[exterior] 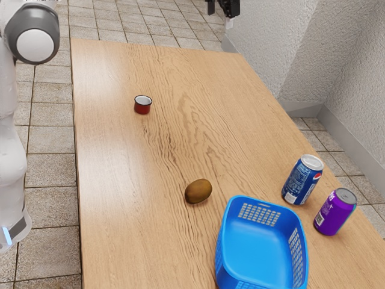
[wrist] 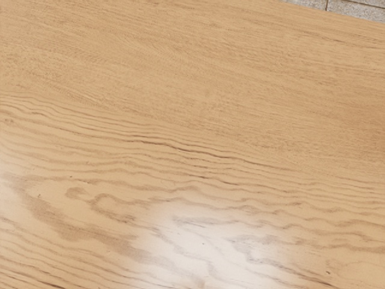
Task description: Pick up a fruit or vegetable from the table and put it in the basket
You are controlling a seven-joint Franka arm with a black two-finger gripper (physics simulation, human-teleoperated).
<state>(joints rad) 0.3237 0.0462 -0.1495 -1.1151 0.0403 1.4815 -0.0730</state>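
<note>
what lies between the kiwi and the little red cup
Just wood-grained tabletop lies between the kiwi and the little red cup, as the exterior view shows.

- Exterior view looks slantwise down from beside the arm (exterior: 12,144), over the wooden table (exterior: 114,198).
- Wrist view faces down, closer to the table.
- Both take in table and tiled floor (exterior: 51,168).

"Was the smooth, rounded arm (exterior: 9,159) white?"
"Yes, with a dark grey collar (exterior: 53,30) ringing a round white cap (exterior: 35,46), and a pale blue strip (exterior: 6,235)."
"The gripper (exterior: 227,7)?"
"That was black."
</note>
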